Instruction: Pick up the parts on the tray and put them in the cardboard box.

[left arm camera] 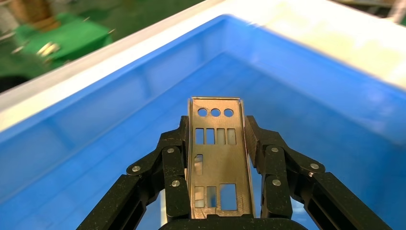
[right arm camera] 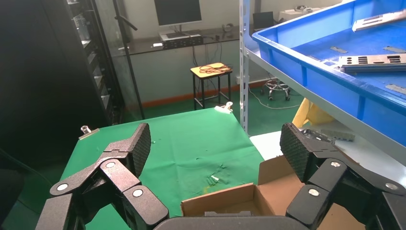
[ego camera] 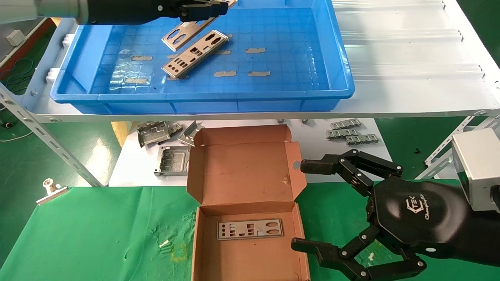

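Note:
The blue tray (ego camera: 328,70) sits on the upper white shelf. Over its far left part, my left gripper (ego camera: 203,9) is shut on one silver punched part (ego camera: 183,34) by its long edges; the left wrist view shows that part (left arm camera: 218,163) clamped between the fingers of the gripper (left arm camera: 216,129). A second part (ego camera: 195,53) lies flat on the tray floor. Below, the cardboard box (ego camera: 242,171) lies open on the green cloth with one part (ego camera: 250,228) inside. My right gripper (ego camera: 304,206) (right arm camera: 216,146) hangs open and empty at the box's right side.
Grey folded brackets (ego camera: 156,134) and slotted strips (ego camera: 349,132) lie on the lower white board behind the box. A slanted metal shelf post (ego camera: 47,136) and a binder clip (ego camera: 50,189) are at the left. Tape bits (ego camera: 224,73) dot the tray floor.

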`<state>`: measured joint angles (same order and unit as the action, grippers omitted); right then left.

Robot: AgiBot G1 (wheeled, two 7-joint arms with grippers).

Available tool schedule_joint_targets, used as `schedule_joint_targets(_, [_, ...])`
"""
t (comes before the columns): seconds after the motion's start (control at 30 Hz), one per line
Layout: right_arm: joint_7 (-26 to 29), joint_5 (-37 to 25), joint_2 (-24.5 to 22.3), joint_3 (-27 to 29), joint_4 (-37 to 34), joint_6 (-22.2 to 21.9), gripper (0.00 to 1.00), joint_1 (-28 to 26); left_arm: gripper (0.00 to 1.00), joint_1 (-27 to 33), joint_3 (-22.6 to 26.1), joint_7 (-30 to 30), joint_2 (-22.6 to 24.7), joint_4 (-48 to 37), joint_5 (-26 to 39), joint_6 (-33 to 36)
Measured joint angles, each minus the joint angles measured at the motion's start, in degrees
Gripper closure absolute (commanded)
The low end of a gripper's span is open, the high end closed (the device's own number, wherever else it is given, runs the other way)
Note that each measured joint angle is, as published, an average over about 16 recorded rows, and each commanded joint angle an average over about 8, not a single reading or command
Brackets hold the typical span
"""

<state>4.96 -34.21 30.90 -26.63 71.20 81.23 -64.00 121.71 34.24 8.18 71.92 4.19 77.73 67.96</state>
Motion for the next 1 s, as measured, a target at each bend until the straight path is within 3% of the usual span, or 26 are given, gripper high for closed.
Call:
schedule_joint_targets(0.3, [0.0, 0.0, 0.0, 0.0, 0.0, 0.0, 0.00, 0.0, 1.00, -2.6, -1.1, -4.2, -4.6, 4.8, -2.8, 15.0])
schedule_joint_targets(0.53, [0.0, 0.0, 0.0, 0.0, 0.0, 0.0, 0.00, 0.0, 1.00, -9.8, -0.1, -4.6, -9.1, 16.2, -6.4, 21.9])
schedule_joint_targets(0.73, [0.0, 0.0, 0.0, 0.0, 0.0, 0.0, 0.00, 0.0, 1.00, -20.5, 1.6, -4.1, -11.9, 30.3, -9.5, 20.4])
schedule_joint_targets(1.0, [0.0, 0.0, 0.0, 0.0, 0.0, 0.0, 0.00, 0.0, 1.00, -35.0, 3.8, -6.3, -11.6, 43.4, -8.8, 10.1])
